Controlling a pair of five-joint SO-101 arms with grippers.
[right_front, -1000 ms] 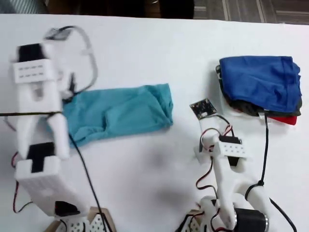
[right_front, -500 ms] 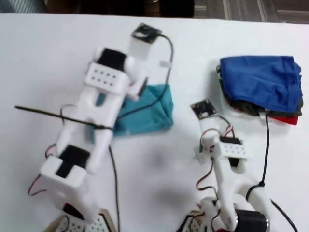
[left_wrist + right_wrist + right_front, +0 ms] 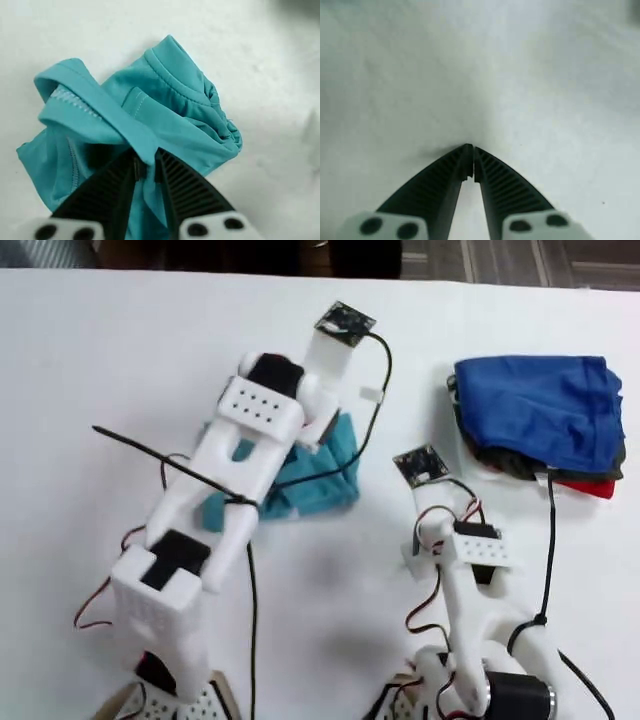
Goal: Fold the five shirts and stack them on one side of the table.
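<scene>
Nearest, the right gripper (image 3: 471, 150) hangs over bare worktop (image 3: 330, 600), just beside the stack of folded shirts (image 3: 500, 460) by its near left corner. Its fingers (image 3: 447, 172) are together on nothing, so it looks parked out of the way. Farther out, and well apart from the stack, the left gripper (image 3: 146, 157) has its fingers clamped on a doubled-over edge of the teal shirt (image 3: 175, 115), probably to carry one end across and halve it. The teal shirt lies bunched on the worktop. A blue shirt (image 3: 535, 405) tops the stack.

Bright, diffuse light, white table (image 3: 120, 330) washed pale, faint soft shadow at the right end effector (image 3: 472, 150) tip
</scene>
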